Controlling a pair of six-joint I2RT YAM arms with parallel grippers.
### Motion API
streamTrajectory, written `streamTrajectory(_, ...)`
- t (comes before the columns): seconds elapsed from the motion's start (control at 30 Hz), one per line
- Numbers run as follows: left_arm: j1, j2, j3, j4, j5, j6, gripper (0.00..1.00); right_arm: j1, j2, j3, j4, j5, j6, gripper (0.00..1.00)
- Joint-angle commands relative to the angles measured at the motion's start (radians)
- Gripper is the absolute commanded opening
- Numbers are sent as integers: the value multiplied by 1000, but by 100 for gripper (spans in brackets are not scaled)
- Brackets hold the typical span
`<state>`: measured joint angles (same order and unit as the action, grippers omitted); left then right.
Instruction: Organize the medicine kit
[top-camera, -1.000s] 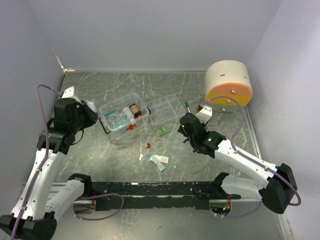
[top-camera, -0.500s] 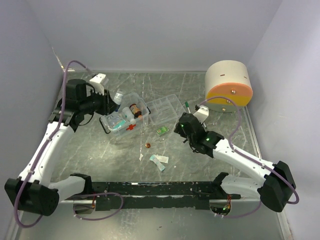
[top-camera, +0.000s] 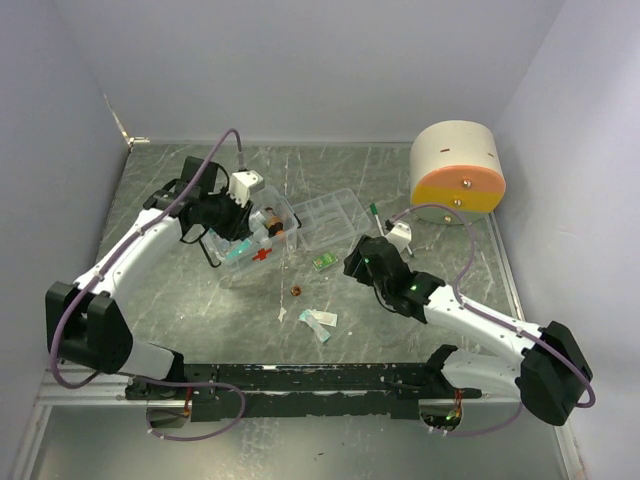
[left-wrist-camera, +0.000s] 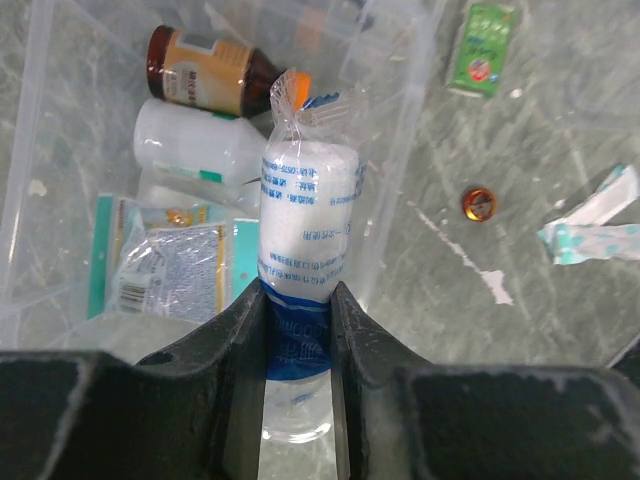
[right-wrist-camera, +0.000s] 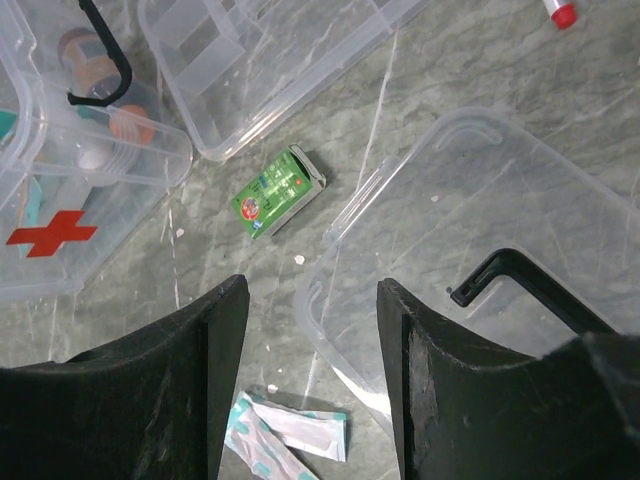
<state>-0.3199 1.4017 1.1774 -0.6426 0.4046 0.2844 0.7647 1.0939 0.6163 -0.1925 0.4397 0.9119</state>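
The clear medicine kit box with a red cross stands left of centre. My left gripper hovers over it, shut on a plastic-wrapped white gauze roll with blue print. Inside the box lie a brown bottle, a white bottle and flat sachets. My right gripper is open and empty, above the edge of a clear lid. A green packet lies just ahead of it, and plasters lie below its left finger.
A clear divided tray sits right of the box. A small copper disc and the plasters lie on the table in front. A white and orange cylinder stands at the back right. A green-capped pen lies beside the tray.
My left arm has swung from the far left to over the kit box. My right gripper has shifted slightly left.
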Motion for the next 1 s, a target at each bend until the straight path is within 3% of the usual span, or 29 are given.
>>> streamTrajectory(0.0,-12,63,85,-106,-89,206,27,-8,-13,-37,55,-37,15,54)
streamTrajectory(0.13,-16,145,121,-124,-139,244,26,-10,-23,-48,51,-60,27,54)
streamTrajectory(0.4,-35,244,179,-207,-38,219,27,-13,-65,-82,63,-75,65,54)
streamTrajectory(0.57,-60,325,205,-253,-58,225,27,-13,-61,-90,51,-47,68,54)
streamTrajectory(0.97,-60,384,237,-304,-116,202,29,-14,-60,-90,61,-34,54,54)
